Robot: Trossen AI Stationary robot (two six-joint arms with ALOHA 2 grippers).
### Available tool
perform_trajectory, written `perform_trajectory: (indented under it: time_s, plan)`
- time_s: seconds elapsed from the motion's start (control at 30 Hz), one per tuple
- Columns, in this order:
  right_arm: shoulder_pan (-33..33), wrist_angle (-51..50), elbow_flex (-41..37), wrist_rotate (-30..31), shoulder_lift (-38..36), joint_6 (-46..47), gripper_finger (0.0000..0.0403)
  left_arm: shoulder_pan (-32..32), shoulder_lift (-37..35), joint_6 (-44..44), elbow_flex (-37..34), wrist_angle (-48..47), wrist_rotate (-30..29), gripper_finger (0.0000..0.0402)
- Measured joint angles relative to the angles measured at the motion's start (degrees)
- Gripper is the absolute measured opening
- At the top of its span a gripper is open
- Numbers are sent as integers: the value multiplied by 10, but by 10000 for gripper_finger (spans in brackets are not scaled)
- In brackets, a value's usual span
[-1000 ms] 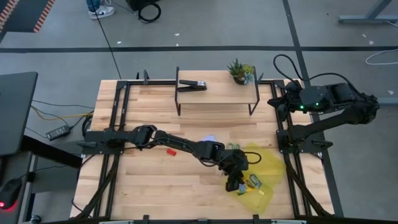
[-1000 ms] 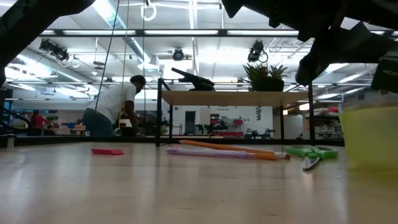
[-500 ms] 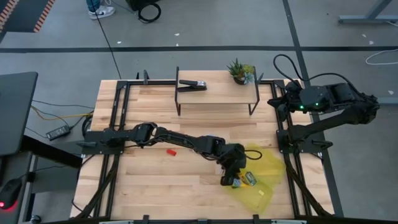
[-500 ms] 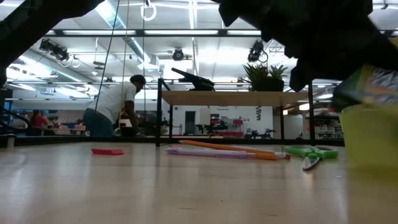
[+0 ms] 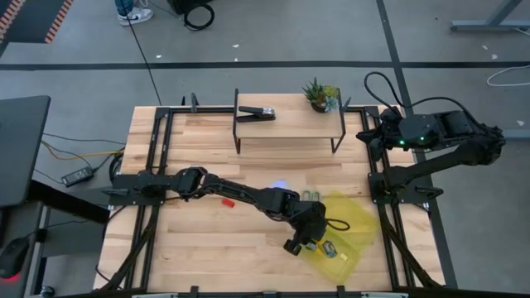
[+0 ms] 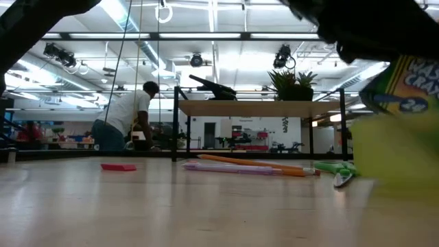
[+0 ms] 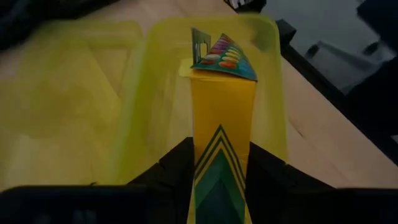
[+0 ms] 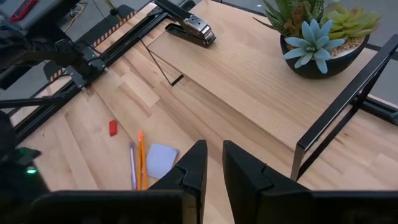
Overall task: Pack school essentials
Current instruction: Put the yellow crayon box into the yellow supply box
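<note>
The left gripper (image 5: 308,242) holds the crayon box (image 7: 222,118) between its fingers, just over the yellow case (image 7: 155,81). Away from the case lie the pencils (image 8: 137,165), the notepad (image 8: 161,158) and the red piece (image 8: 112,127). The right gripper (image 8: 211,163) waits far from the case, jaws narrow.

Bright ceiling strip lights (image 6: 206,36) glare white in the low view, flooding the room evenly. Beneath them the crayon box (image 6: 401,86) is slightly blurred, perhaps too near the lens. Overhead, the table (image 5: 207,248) is evenly lit, with soft, faint shadows near the box.
</note>
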Motion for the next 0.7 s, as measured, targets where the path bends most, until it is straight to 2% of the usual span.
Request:
perform_trajectory:
  time_s: [0.2,0.47,0.7]
  plan:
    - [0,0,0,4,0,4,57,-16,-1,24,23,-50,-71,122]
    - [0,0,0,4,0,6,57,-26,-1,20,24,-76,-104,126]
    - [0,0,0,4,0,8,57,-28,-1,17,30,-106,-107,126]
